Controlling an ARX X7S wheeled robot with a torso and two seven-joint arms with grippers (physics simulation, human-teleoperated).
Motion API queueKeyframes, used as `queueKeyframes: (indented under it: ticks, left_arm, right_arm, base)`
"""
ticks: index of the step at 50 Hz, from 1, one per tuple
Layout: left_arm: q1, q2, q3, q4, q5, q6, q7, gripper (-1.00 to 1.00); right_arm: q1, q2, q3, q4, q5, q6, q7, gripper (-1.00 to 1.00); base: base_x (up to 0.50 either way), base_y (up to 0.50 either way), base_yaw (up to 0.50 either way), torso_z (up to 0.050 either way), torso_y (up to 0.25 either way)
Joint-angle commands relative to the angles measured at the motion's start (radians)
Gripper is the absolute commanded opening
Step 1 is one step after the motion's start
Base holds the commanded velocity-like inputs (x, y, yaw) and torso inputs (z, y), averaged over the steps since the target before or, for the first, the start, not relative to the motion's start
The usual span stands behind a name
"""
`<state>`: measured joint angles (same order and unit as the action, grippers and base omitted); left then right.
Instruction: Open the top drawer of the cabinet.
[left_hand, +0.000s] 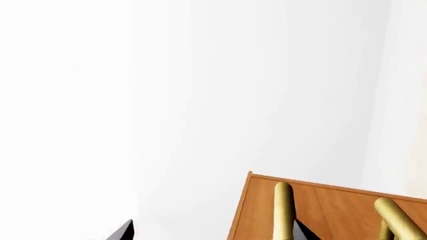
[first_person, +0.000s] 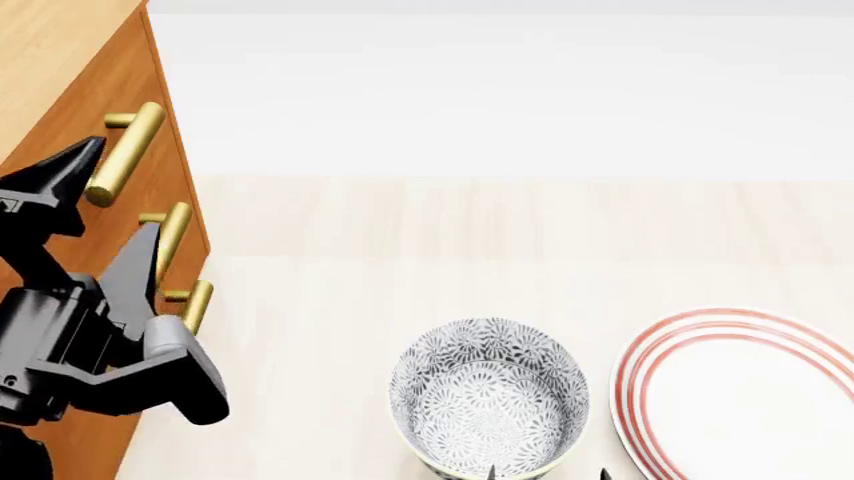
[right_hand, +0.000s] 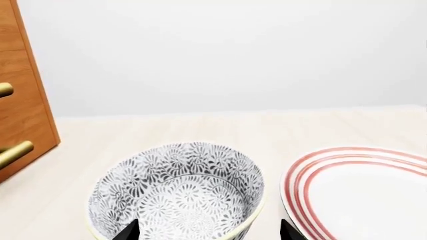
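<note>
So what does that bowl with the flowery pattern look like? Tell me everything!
The bowl is round and deep, with tall sides covered inside and out in a grey-and-white flower-like print and a pale yellowish rim. It looks ceramic, stands upright on the light wooden floor, and looks empty. A red-striped white plate lies beside it, with a small gap between them. The right end effector has a fingertip on each side of the bowl's near rim; whether they touch it is unclear.

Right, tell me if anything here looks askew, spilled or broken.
Nothing stands out. The cabinet has its drawers shut flush, the patterned bowl stands upright and empty on the floor, and the red-rimmed plate lies flat beside it, apart from it.
</note>
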<state>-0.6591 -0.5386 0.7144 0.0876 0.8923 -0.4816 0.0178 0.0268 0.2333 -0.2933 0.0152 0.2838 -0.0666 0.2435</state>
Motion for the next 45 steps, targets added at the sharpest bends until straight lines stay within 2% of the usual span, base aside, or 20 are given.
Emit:
queueKeyframes:
  ticks: [1, 25, 45]
  left_arm:
    - [-0.035, 0.022, -0.019, -0.035, 0.023, 0.006, 0.021, 1.00]
    - [-0.105, 0.073, -0.019, -0.205, -0.031, 0.047, -0.012, 1.00]
    - [-0.166, 0.107, 0.010, -0.315, -0.029, 0.050, 0.017, 1.00]
  right_arm:
    - [0.002, -0.015, 0.019, 0.001, -0.014, -0.002, -0.016, 1.00]
    - [0.005, -0.009, 0.006, 0.009, -0.015, 0.004, -0.002, 1.00]
    - [0.004, -0.003, -0.003, 0.010, -0.008, 0.005, 0.004, 1.00]
  base:
    - [0.00, 0.00, 0.00, 0.000, 0.000]
    - [0.00, 0.00, 0.00, 0.000, 0.000]
    - [0.00, 0.00, 0.00, 0.000, 0.000]
